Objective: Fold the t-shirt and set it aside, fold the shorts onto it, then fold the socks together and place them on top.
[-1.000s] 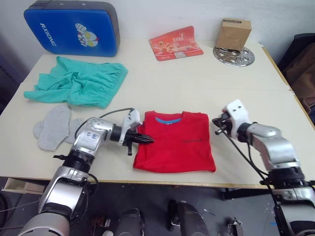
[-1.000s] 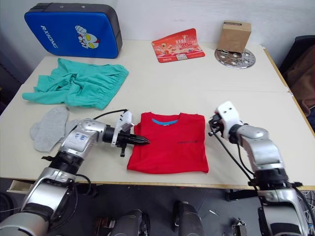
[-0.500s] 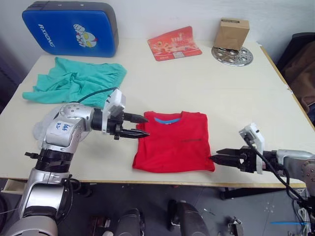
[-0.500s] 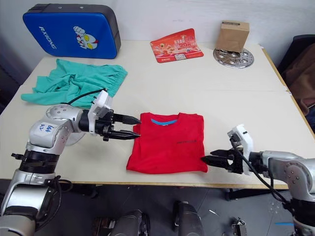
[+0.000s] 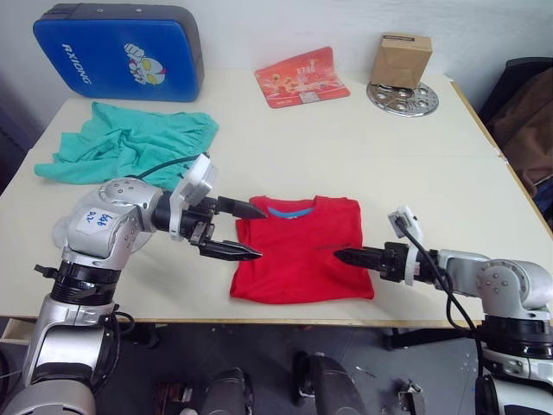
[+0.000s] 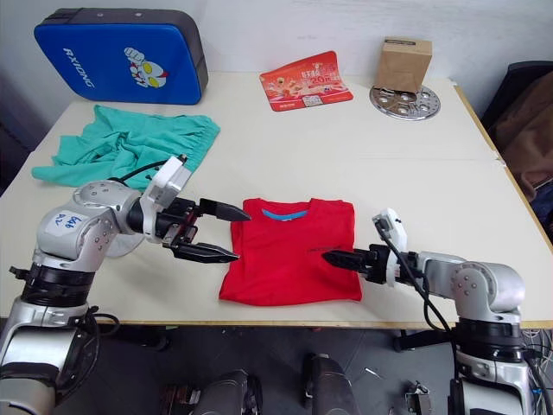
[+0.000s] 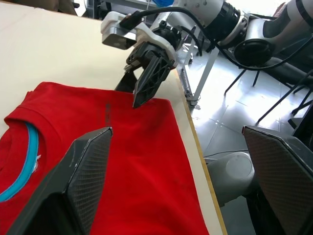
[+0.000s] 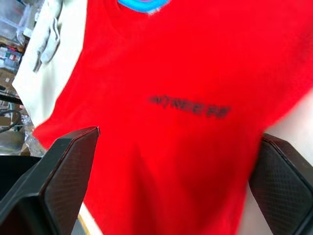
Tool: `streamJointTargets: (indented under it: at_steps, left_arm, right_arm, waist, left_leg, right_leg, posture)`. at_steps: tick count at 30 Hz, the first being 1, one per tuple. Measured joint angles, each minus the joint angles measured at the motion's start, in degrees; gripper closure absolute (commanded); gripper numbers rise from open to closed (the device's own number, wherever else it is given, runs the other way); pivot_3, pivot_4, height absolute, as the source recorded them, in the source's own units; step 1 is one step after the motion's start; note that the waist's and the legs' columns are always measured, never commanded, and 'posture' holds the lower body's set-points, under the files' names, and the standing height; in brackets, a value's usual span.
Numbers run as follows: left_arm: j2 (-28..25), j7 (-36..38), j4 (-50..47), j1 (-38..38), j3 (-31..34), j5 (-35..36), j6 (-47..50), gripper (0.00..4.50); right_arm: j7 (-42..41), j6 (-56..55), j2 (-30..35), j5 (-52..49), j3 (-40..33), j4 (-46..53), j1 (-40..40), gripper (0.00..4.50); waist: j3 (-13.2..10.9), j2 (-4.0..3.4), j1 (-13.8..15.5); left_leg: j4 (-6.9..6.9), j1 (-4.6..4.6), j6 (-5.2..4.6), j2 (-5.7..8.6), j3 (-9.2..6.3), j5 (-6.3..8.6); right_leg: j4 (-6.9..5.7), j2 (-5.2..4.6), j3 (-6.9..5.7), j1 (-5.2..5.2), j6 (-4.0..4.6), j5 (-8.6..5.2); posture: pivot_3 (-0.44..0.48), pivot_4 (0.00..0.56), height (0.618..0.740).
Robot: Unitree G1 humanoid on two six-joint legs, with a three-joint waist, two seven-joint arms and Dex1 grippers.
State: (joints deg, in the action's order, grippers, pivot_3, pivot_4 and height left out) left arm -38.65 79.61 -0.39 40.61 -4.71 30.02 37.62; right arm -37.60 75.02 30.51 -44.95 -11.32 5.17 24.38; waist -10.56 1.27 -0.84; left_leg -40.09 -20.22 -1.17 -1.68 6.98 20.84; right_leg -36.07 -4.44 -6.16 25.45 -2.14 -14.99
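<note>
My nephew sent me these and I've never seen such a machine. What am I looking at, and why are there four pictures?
It is a two-armed robot at a table. Two pictures come from cameras on its head, looking down; the other two sit on its wrists, looking along the black fingers. The left hand is open at the collar side of a folded red t-shirt; the right hand reaches over the shirt's other edge, open too. Neither holds anything. Crumpled teal shorts lie further back, near a blue padded case, a red card and a cardboard box on a metal disc.
</note>
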Motion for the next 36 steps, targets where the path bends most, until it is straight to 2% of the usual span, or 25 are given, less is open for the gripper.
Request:
streamJointTargets:
  at_steps: [1,2,3,10,14,17,22,27,31,36]
  left_arm:
    - [0.1,0.0,0.0,0.2,-0.2,0.0,-0.1,0.04]
    - [0.2,0.0,0.0,0.7,-0.4,0.0,-0.2,0.00]
    - [0.6,0.0,0.0,1.3,-0.6,0.0,-0.3,0.00]
    - [1.5,-0.1,0.1,2.6,-0.9,0.0,-1.5,0.00]
    - [1.7,-0.1,0.0,2.6,-0.9,0.0,-1.5,0.00]
    - [3.1,-0.8,0.1,2.8,-0.9,0.0,-1.6,0.00]
    - [5.1,-2.6,0.2,3.9,-0.8,0.0,-1.7,0.00]
    - [5.6,-2.9,0.7,3.7,-0.8,-0.1,-3.6,0.00]
    - [6.2,-3.4,1.3,3.8,-0.8,-0.1,-4.7,0.00]
    - [7.0,-3.9,1.4,3.8,-0.9,-0.1,-5.4,0.00]
  right_arm:
    - [0.0,-0.7,-0.1,0.4,0.8,-0.2,0.2,0.00]
    - [0.0,-1.5,-0.2,0.9,1.8,-0.7,0.7,0.40]
    - [0.0,-2.0,-0.4,1.5,2.5,-1.4,1.4,0.58]
    - [0.9,-3.7,-0.7,3.1,3.4,-4.7,2.4,3.16]
    - [1.1,-3.1,-0.6,2.8,3.0,-4.6,2.1,4.48]
    - [1.4,-2.4,-0.4,2.6,1.8,-4.4,1.7,4.48]
    - [4.7,-2.8,3.4,3.7,-1.8,-4.0,0.8,4.48]
    - [5.8,-4.4,15.1,7.1,-8.6,-3.5,-3.8,4.48]
    - [3.7,-10.3,24.0,11.2,-12.5,-7.0,-8.2,4.48]
    - [0.7,-22.1,27.2,17.0,-12.7,-14.1,-9.8,4.48]
  waist:
    - [0.0,0.01,-0.1]
    - [0.0,0.05,-0.3]
    - [0.1,0.09,-0.4]
    - [0.1,0.11,-0.7]
    - [0.1,0.08,-0.7]
    - [0.0,0.06,-0.6]
    - [0.0,-0.07,0.7]
    - [-0.1,-0.20,1.7]
    - [-0.1,-0.19,2.0]
    - [-0.1,-0.20,1.4]
  left_leg:
    - [0.00,-0.01,0.00,0.00,-0.01,0.00]
    - [0.00,0.00,0.00,0.00,0.00,0.00]
    - [-0.01,0.00,0.00,0.01,-0.01,0.00]
    - [0.07,0.02,0.07,-0.03,-0.03,-0.01]
    - [0.07,-0.01,0.07,-0.02,-0.03,-0.01]
    - [0.06,-0.03,0.06,0.00,-0.05,-0.01]
    - [0.05,-0.08,0.02,0.04,-0.06,0.00]
    - [0.06,-0.16,0.00,0.04,-0.08,0.01]
    - [0.06,-0.11,-0.01,0.04,-0.03,0.01]
    - [0.06,-0.03,0.04,0.02,0.07,-0.02]
  right_leg:
    - [0.00,0.00,0.00,0.00,0.00,0.00]
    - [0.00,0.00,0.00,0.00,0.00,0.00]
    - [0.00,-0.01,0.00,0.00,0.00,0.00]
    - [-0.24,0.00,-0.03,0.02,0.10,-0.06]
    - [-0.23,-0.01,-0.03,0.03,0.10,-0.06]
    - [-0.22,-0.04,-0.03,0.03,0.10,-0.06]
    - [-0.13,-0.07,-0.05,0.04,0.07,-0.04]
    - [0.08,-0.06,-0.13,0.05,0.05,-0.03]
    - [0.18,-0.03,-0.09,0.04,0.03,-0.03]
    - [0.12,0.01,0.00,0.04,0.03,-0.03]
  posture:
    - [0.000,0.150,0.740]
    - [0.000,0.150,0.740]
    - [0.000,0.150,0.740]
    - [0.000,0.150,0.740]
    - [0.000,0.150,0.740]
    - [0.000,0.150,0.740]
    - [0.000,0.150,0.740]
    - [0.000,0.150,0.740]
    - [0.000,0.150,0.740]
    - [0.000,0.150,0.740]
